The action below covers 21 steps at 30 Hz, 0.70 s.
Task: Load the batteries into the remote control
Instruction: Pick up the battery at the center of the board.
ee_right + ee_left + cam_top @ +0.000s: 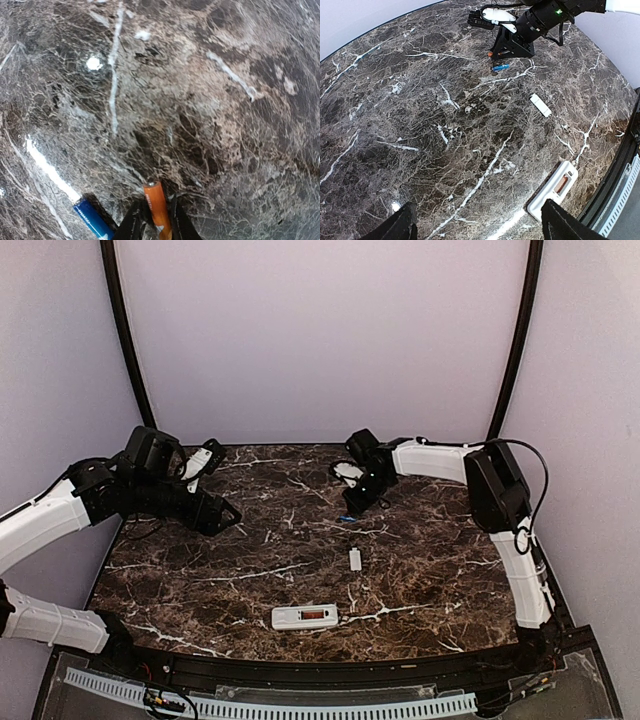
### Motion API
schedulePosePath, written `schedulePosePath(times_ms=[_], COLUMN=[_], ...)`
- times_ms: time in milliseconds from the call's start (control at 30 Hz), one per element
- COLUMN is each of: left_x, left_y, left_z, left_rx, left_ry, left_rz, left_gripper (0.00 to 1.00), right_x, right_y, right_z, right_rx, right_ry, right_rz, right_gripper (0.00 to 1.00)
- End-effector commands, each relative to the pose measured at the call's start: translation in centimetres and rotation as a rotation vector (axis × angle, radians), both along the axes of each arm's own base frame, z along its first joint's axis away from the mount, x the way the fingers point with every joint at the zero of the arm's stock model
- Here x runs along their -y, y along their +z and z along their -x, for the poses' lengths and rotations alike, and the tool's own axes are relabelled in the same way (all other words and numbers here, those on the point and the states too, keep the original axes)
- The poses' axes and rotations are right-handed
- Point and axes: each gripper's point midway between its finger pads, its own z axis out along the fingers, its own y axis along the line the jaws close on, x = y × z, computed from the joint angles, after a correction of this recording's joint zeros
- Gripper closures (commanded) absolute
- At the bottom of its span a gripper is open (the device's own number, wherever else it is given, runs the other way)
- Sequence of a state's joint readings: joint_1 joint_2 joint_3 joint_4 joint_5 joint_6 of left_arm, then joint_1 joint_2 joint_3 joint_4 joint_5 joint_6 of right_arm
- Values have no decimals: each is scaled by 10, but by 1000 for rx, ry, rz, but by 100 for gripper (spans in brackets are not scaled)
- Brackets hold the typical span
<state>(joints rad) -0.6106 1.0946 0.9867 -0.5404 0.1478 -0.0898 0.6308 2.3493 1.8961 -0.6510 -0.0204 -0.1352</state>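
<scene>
Pickup step, by the look of it: pinching the orange battery (157, 210) in the right fingers (131, 226), far across the table (430, 570), just beside the blue battery (92, 218). Holding the left fingers (402, 226) spread, empty. Next: carry to the remote (305, 617) at the near edge, align, press in.

Blue battery (92, 220) half offscreen (bottom edge)

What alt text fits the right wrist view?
The right end effector grips an orange battery at the bottom edge of the frame, against a dark, white-veined marble table. A blue battery lies on the table just to its left.
</scene>
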Motion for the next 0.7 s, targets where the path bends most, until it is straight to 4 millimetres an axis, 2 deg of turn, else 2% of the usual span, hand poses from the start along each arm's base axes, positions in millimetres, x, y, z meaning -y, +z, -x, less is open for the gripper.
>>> schedulePosePath(times_ms=[0,167,333,467,567,667], left_x=[-5,-9,-10,-10,-9,-6], left_y=[0,1,2,3,3,2], left_z=[2,4,5,5,6,7], left_rx=[-3,1,4,7,4,-5], left_ry=[8,16,17,20,17,15], left_rz=[-13,-20,-15,-13,-2,25], left_gripper=[15,15,15,15,15,15], right_x=[7,16,28,32,31,25], right_y=[-32,-27,-14,11,39,67], right_z=[14,15,12,5,3,13], right_rx=[-86,-71,-21,36,82,98], right_ry=[34,26,26,20,23,34], right_rz=[57,83,130,137,112,80], right_gripper=[85,93,100,100,100,100])
